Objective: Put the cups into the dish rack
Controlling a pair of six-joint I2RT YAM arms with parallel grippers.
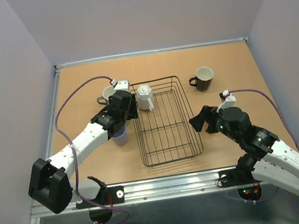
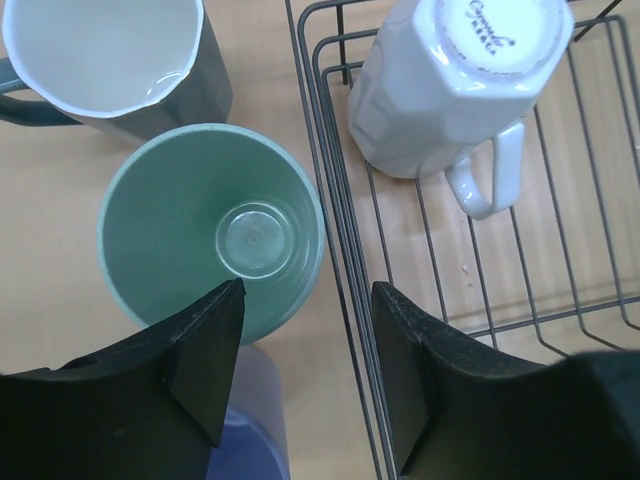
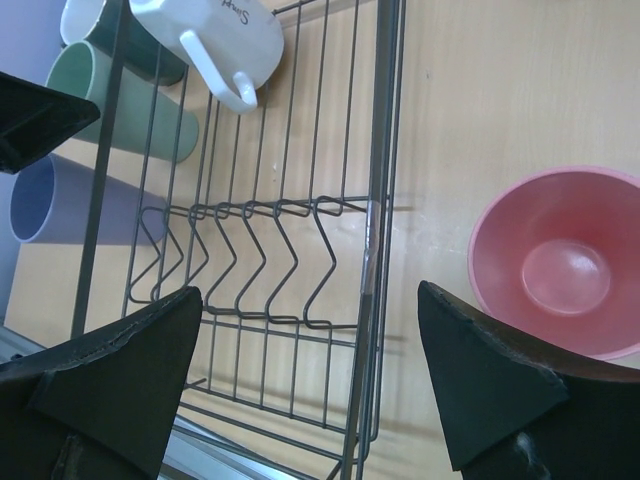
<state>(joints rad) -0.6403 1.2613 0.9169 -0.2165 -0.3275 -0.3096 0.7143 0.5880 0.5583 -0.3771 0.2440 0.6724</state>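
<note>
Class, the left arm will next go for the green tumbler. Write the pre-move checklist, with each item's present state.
1. Left end effector open: ok.
2. Centred over green tumbler: not ok; it straddles the tumbler's rim and the dish rack's wire edge.
3. Green tumbler upright, empty: ok.
4. Gap to grey mug and lavender tumbler: cannot tell; both sit close.
5. Room in dish rack: ok; only the white mug inside, upside down.
</note>
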